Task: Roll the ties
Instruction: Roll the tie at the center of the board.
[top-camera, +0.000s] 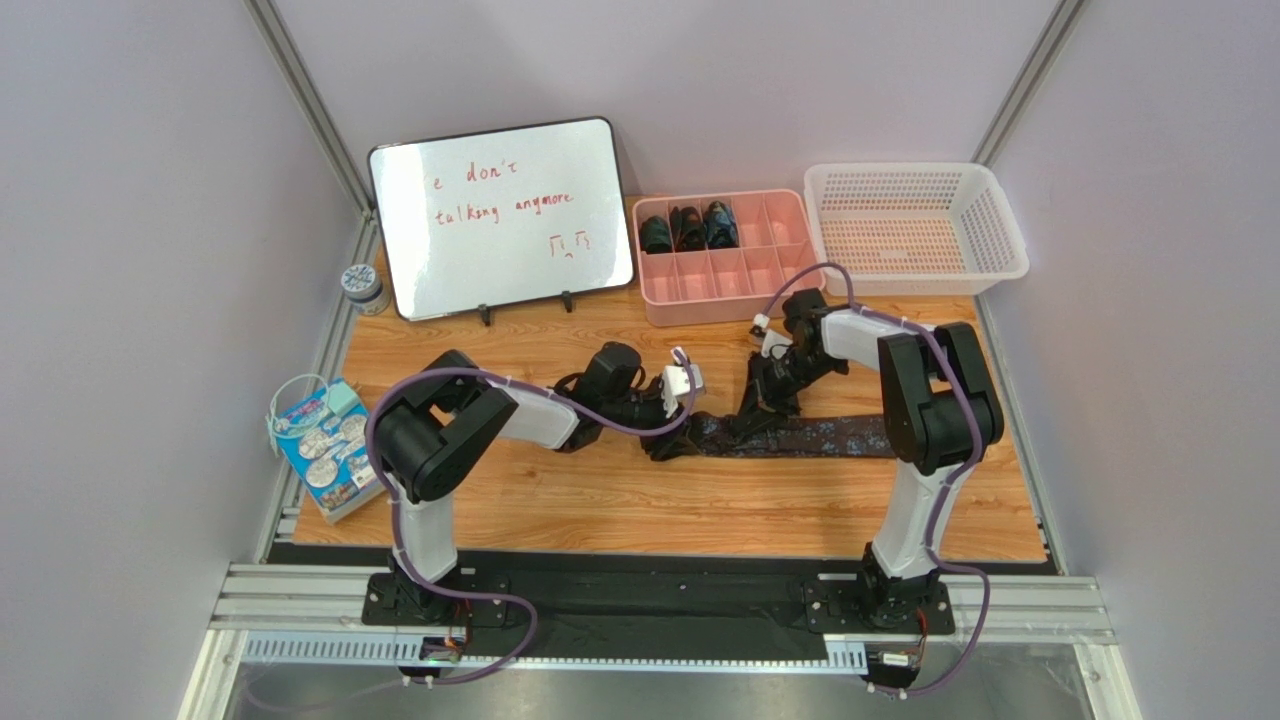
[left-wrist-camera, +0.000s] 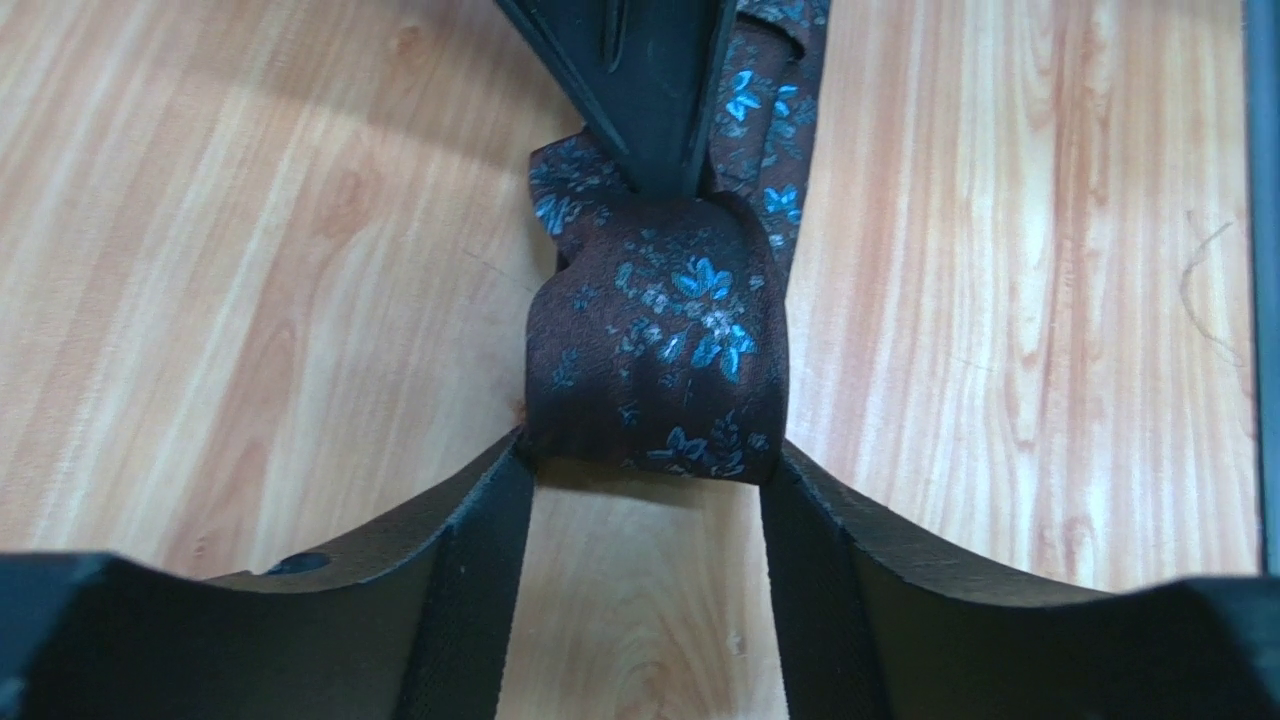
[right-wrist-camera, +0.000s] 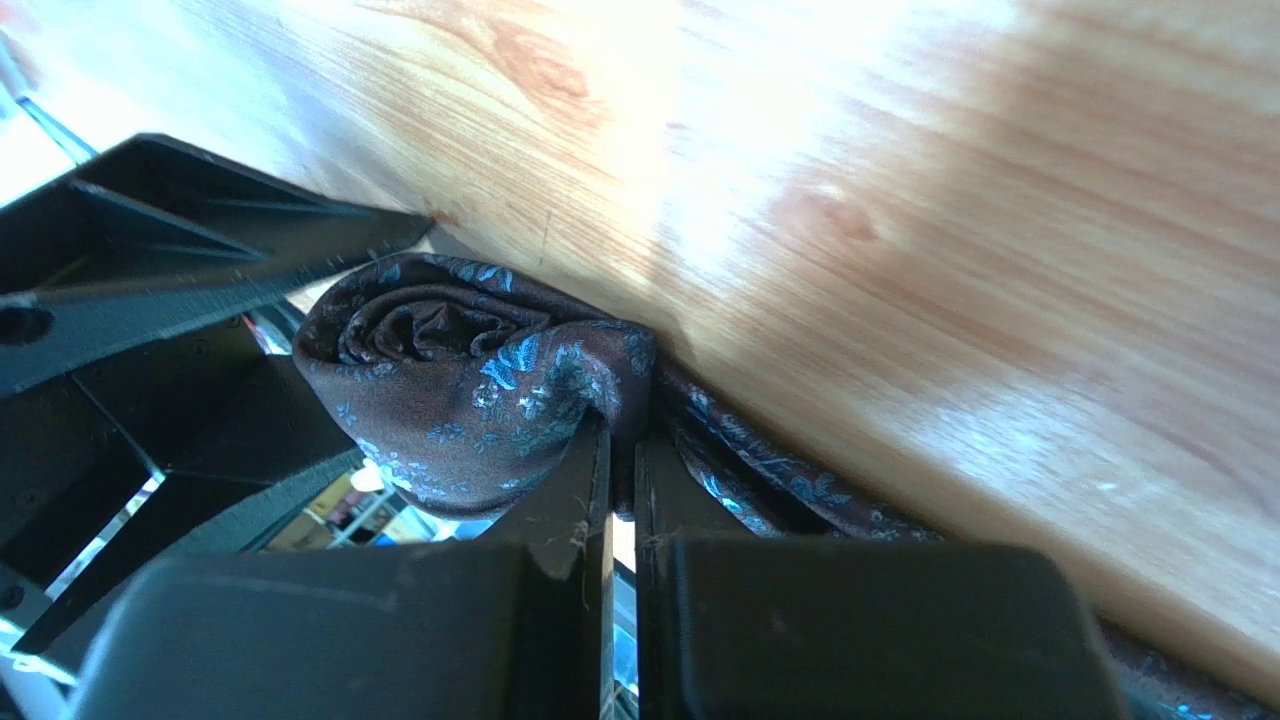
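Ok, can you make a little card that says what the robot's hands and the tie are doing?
tie: dark, blue-flowered, partly rolled, the rest flat on the wooden table
left hand: open, tips either side of the roll
right hand: shut on the tie beside the roll
pink tray: three rolled ties in its far row

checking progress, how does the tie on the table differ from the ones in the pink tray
The loose tie is part rolled, its tail flat on the table; the tray ties are finished coils. The left pincer and right pincer are at the loose tie; the tray ties sit untouched in compartments of the pink tray. All are dark fabric.
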